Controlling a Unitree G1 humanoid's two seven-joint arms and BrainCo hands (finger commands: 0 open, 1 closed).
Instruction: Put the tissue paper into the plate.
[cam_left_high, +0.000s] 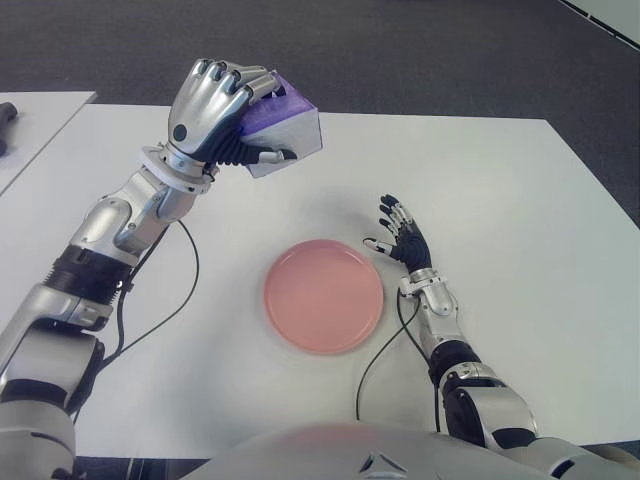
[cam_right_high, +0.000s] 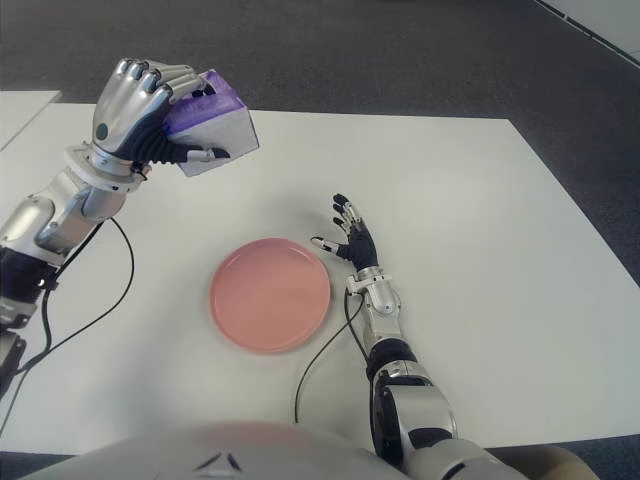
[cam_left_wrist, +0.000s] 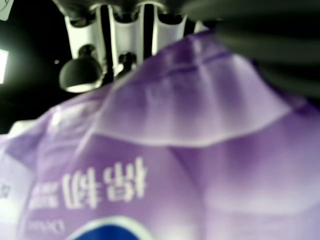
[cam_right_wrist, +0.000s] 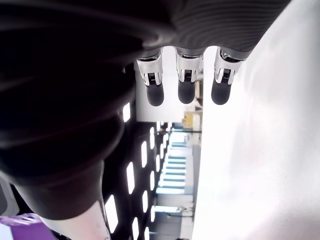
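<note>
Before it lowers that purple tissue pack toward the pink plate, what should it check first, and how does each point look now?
1. Left hand grips the tissue pack: ok, fingers wrapped round it.
2. Pack clear of the table: ok, held in the air.
3. Pink plate bare: ok, nothing lies in it.
4. Pack over the plate: not ok, it shows beyond the plate, toward the robot's left.
5. Right hand out of the way: ok, open just right of the plate.
6. Grip firmness: cannot tell.

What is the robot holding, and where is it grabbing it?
The left hand grips the purple tissue pack around its end. The right hand holds nothing.
</note>
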